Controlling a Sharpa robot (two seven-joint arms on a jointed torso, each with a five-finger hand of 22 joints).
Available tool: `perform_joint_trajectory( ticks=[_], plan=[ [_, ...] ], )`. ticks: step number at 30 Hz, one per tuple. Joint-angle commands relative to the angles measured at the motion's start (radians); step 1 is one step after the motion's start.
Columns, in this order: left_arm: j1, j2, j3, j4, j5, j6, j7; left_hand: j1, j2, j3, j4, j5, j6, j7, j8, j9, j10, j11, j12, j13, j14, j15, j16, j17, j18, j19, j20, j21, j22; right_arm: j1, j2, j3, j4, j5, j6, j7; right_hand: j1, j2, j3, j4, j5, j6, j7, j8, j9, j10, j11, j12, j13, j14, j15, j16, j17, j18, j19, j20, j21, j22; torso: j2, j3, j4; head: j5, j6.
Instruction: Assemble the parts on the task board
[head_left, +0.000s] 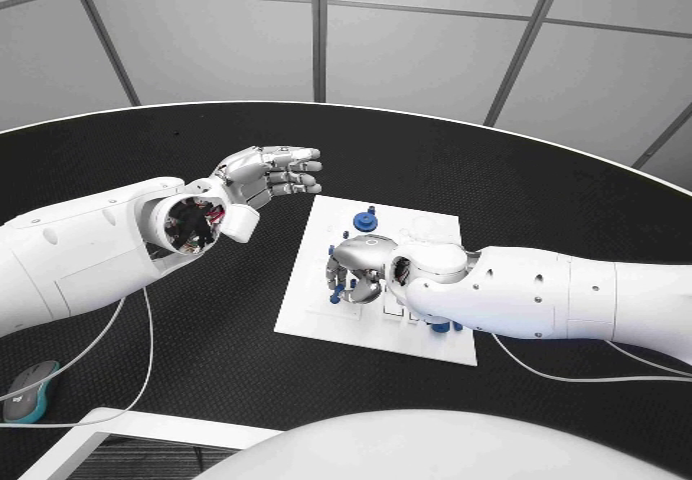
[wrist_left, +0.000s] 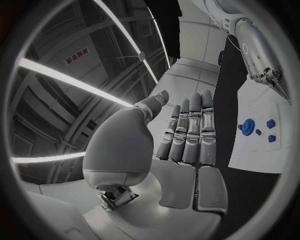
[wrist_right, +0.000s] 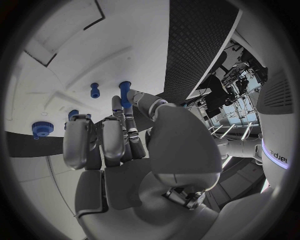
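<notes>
Flat white rectangular task board (head_left: 310, 310) lies mid-table on the black surface, its long side angled slightly off square. Small blue plastic parts on it: a round gear-like piece on a short post (head_left: 369, 216) stands upright near the far edge; slim blue pegs (head_left: 336, 293) stand upright near the board's middle-left; another blue piece (head_left: 440, 326) sits at the near side, partly hidden. Faint outlined recesses (head_left: 392, 310) are marked on the board face.

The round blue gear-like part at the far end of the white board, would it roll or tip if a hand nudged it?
The round blue gear-like part looks squat and flat-based, so it would probably slide rather than tip. Being small and plastic-looking, it is likely light. The white task board looks smooth, so it may skid easily.
</notes>
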Motion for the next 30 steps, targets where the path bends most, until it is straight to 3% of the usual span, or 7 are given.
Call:
perform_joint_trajectory(
  ticks=[1, 13, 19, 22, 25, 26, 30],
  plan=[
    [0.0, 0.001, 0.0, -0.001, 0.0, 0.0, 0.0, 0.003, 0.01, -0.003, 0.002, -0.004, -0.009, 0.001, -0.006, -0.001, -0.008, -0.003, 0.002, -0.001, -0.001, 0.006, -0.003, 0.001, 0.011, 0.008, -0.001, -0.007, -0.001, -0.001, 0.003, 0.0, 0.0, -0.001, 0.003, 0.001, -0.002, 0.012, 0.002, -0.002, 0.004, 0.004, 0.0, 0.003, 0.001, 0.008, -0.001, 0.006, 0.001, 0.033, -0.006, 0.004, -0.002, -0.018, 0.051, -0.007, -0.001, 0.083, 0.0, -0.0001, -0.0001, -0.001, 0.0],
    [0.0, 0.006, 0.0, -0.007, 0.0, 0.001, -0.002, 0.003, 0.01, -0.003, 0.002, -0.004, -0.009, 0.001, -0.006, -0.001, -0.008, -0.003, 0.002, -0.001, -0.001, 0.006, -0.003, 0.001, 0.011, 0.008, -0.001, -0.007, -0.001, -0.004, 0.005, -0.001, 0.005, -0.003, 0.027, 0.02, -0.033, -0.007, -0.016, 0.006, 0.006, -0.019, 0.004, -0.01, 0.001, -0.008, 0.006, -0.014, 0.001, 0.031, -0.001, 0.002, -0.011, -0.017, 0.049, -0.003, -0.007, 0.08, -0.002, 0.0003, -0.0005, -0.003, 0.0],
    [0.0, 0.006, 0.0, -0.009, 0.0, 0.001, -0.002, 0.003, 0.01, -0.003, 0.002, -0.004, -0.009, 0.001, -0.006, -0.001, -0.008, -0.003, 0.002, -0.001, -0.001, 0.006, -0.003, 0.001, 0.011, 0.008, -0.001, -0.007, -0.001, -0.005, 0.003, -0.001, 0.003, -0.003, 0.013, 0.026, -0.065, -0.041, -0.02, 0.016, 0.007, -0.092, 0.031, -0.058, -0.019, -0.088, 0.036, -0.057, -0.014, 0.024, 0.022, -0.004, -0.028, -0.011, 0.038, 0.013, -0.043, 0.054, -0.001, -0.0002, -0.0003, -0.003, 0.0],
    [0.0, 0.006, 0.0, -0.011, 0.0, 0.002, -0.003, 0.003, 0.01, -0.003, 0.002, -0.004, -0.009, 0.001, -0.006, -0.001, -0.008, -0.003, 0.002, -0.001, -0.001, 0.006, -0.003, 0.001, 0.011, 0.008, -0.001, -0.007, -0.001, -0.005, 0.002, -0.001, 0.002, -0.003, 0.001, 0.03, -0.069, -0.049, -0.02, 0.016, 0.007, -0.105, 0.034, -0.067, -0.023, -0.111, 0.041, -0.065, -0.019, 0.021, 0.027, -0.008, -0.036, -0.008, 0.034, 0.018, -0.058, 0.042, -0.001, -0.0001, -0.0003, -0.003, 0.0],
    [0.0, 0.006, 0.0, -0.012, 0.0, 0.002, -0.003, 0.003, 0.011, -0.004, 0.003, -0.004, -0.009, 0.001, -0.006, -0.001, -0.009, -0.002, 0.003, -0.001, -0.001, 0.006, -0.003, 0.002, 0.011, 0.009, -0.001, -0.009, -0.002, -0.005, 0.001, -0.001, 0.002, -0.003, -0.021, 0.042, -0.071, -0.062, -0.027, 0.013, 0.003, -0.135, 0.04, -0.086, -0.031, -0.19, 0.053, -0.085, -0.037, 0.012, 0.037, -0.021, -0.06, 0.006, 0.013, 0.029, -0.123, -0.008, 0.0, -0.0001, -0.0004, -0.004, 0.0],
    [0.0, 0.006, 0.0, -0.012, 0.0, 0.002, -0.003, 0.003, 0.011, -0.004, 0.003, -0.004, -0.009, 0.001, -0.006, -0.001, -0.009, -0.002, 0.003, -0.001, -0.001, 0.006, -0.003, 0.002, 0.011, 0.009, -0.001, -0.009, -0.002, -0.005, 0.0, -0.001, 0.003, -0.003, -0.027, 0.046, -0.068, -0.068, -0.032, 0.008, 0.002, -0.165, 0.043, -0.102, -0.038, -0.243, 0.057, -0.095, -0.049, -0.007, 0.041, -0.048, -0.099, 0.024, -0.014, 0.034, -0.209, -0.074, 0.0, -0.0002, -0.0006, -0.004, 0.0],
    [0.0, 0.005, 0.0, -0.012, 0.0, 0.002, -0.004, 0.003, 0.011, -0.004, 0.003, -0.004, -0.009, 0.001, -0.006, -0.001, -0.009, -0.002, 0.003, -0.001, -0.001, 0.006, -0.003, 0.002, 0.011, 0.009, -0.001, -0.009, -0.002, -0.005, -0.005, -0.001, 0.009, -0.003, -0.05, 0.059, -0.066, -0.075, -0.065, 0.005, 0.0, -0.196, 0.024, -0.115, -0.043, -0.313, 0.066, -0.081, -0.064, -0.028, 0.049, -0.058, -0.119, 0.039, -0.037, 0.043, -0.295, -0.141, 0.001, 0.0, 0.0005, -0.005, 0.0]
  ],
)
